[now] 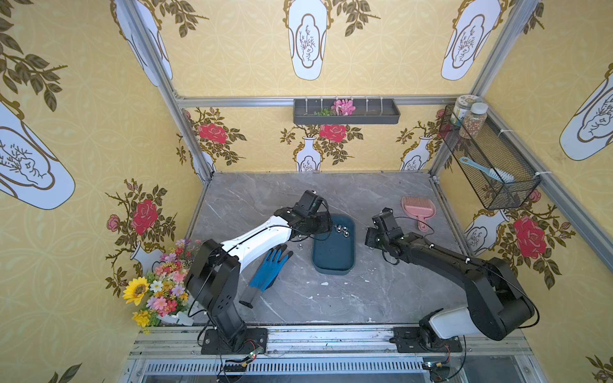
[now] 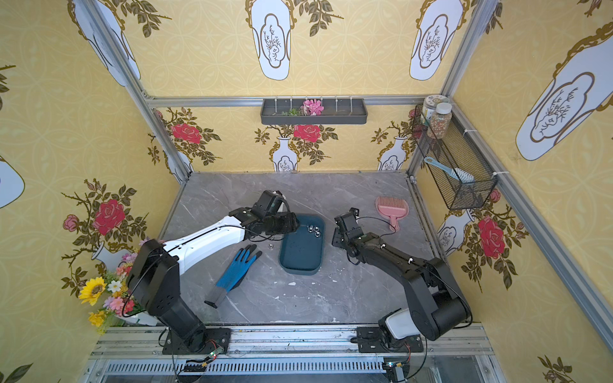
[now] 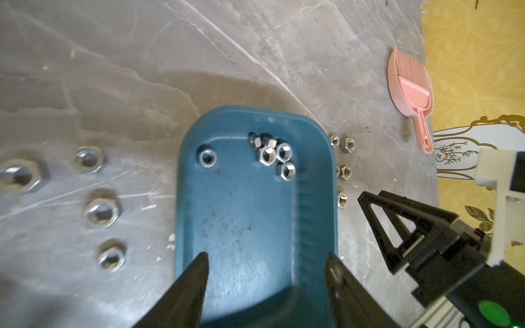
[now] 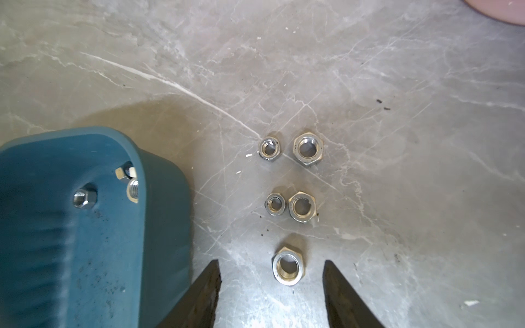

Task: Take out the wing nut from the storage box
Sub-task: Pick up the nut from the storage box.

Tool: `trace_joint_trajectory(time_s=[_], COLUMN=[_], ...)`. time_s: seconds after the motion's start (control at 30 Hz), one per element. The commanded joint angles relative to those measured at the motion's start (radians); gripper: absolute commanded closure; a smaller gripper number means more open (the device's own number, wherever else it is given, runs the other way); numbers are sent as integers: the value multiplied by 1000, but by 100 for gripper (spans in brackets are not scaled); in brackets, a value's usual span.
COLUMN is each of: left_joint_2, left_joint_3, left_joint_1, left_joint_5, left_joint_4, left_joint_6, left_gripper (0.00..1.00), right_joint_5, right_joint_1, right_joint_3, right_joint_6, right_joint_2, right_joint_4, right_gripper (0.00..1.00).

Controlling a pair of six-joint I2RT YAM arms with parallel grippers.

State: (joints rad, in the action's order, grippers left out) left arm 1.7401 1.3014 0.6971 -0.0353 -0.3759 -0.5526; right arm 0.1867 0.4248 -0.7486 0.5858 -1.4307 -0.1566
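The dark teal storage box (image 1: 333, 257) (image 2: 300, 257) lies mid-table. Several silver nuts (image 3: 274, 154) cluster at its far end, with one more (image 3: 207, 158) apart from them; all look six-sided, and no winged one shows. My left gripper (image 3: 267, 257) hovers open over the box floor (image 3: 241, 227), nothing between its fingers. My right gripper (image 4: 271, 262) stands open over the table just right of the box (image 4: 71, 255), with a loose nut (image 4: 288, 265) lying between its fingertips, untouched. Several more nuts (image 4: 302, 206) lie in two pairs beyond it.
Several nuts (image 3: 100, 211) lie on the table left of the box. A blue glove (image 1: 270, 265) lies front left, a pink scoop (image 1: 416, 207) back right. Flowers (image 1: 159, 285) stand at the left edge. A mesh basket (image 1: 487, 159) hangs on the right wall.
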Motion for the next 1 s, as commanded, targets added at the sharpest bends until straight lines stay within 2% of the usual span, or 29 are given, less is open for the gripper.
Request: trace_joint_trajectory(time_s=[0.0, 0.3, 0.97], left_joint_2=[92, 263, 454], left_joint_3=[44, 144, 287], left_joint_1=[18, 47, 84], left_joint_5=[-32, -60, -151], left_joint_4=[15, 7, -63], left_joint_6=[29, 78, 149], left_gripper=[39, 53, 57], right_joint_5=[26, 16, 0], right_joint_1=[-4, -18, -36], right_joint_3=[14, 25, 37], right_joint_6=[-4, 0, 14], right_joint_2=[16, 9, 24], right_joint_4=[26, 42, 49], right_gripper=[41, 42, 42])
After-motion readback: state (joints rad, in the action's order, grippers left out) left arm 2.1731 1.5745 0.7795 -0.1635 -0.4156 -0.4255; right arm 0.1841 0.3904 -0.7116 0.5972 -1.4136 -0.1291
